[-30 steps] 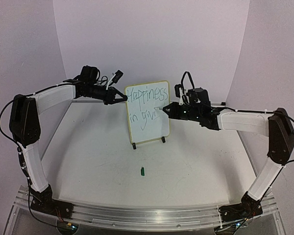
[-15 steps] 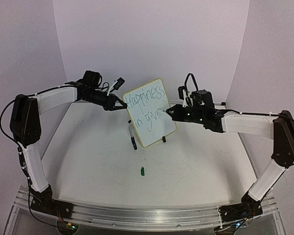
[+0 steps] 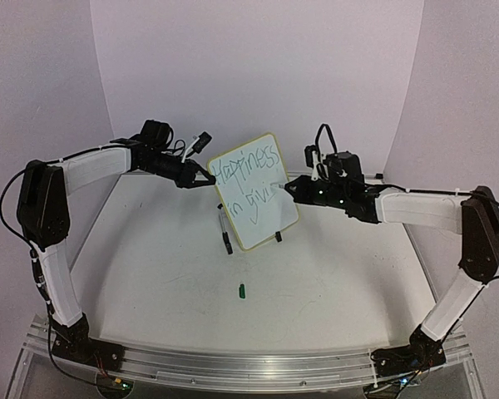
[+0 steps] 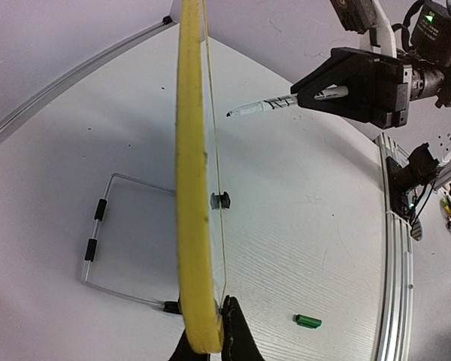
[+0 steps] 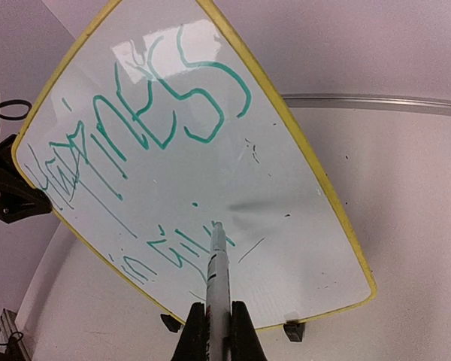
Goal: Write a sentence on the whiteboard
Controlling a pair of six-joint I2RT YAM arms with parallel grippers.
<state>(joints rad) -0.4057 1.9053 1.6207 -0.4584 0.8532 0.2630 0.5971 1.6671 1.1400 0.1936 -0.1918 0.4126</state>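
Note:
The whiteboard [image 3: 254, 193], white with a yellow rim, stands tilted over its wire stand at mid-table. The green sentence [image 3: 248, 170] reads "Happiness" above "in giv". My left gripper [image 3: 209, 179] is shut on the board's left edge. In the left wrist view the board [image 4: 192, 188] is edge-on between the jaws [image 4: 207, 342]. My right gripper [image 3: 287, 189] is shut on a white pen [image 5: 218, 278]. The pen's tip is at the end of the lower line [image 5: 177, 252], a small gap off the board face [image 5: 301, 226]. The pen also shows in the left wrist view [image 4: 270, 105].
A green pen cap [image 3: 242, 290] lies on the white table in front of the board, and it also shows in the left wrist view [image 4: 308, 321]. The wire stand [image 4: 105, 241] with black feet [image 3: 226, 246] sits under the board. A metal rail runs along the table's near edge [image 3: 233, 366].
The board went from upright on the stand to tilted, with its right side raised, held by my left gripper. The pen followed it. Only my right gripper with the pen has moved slightly in the last half second.

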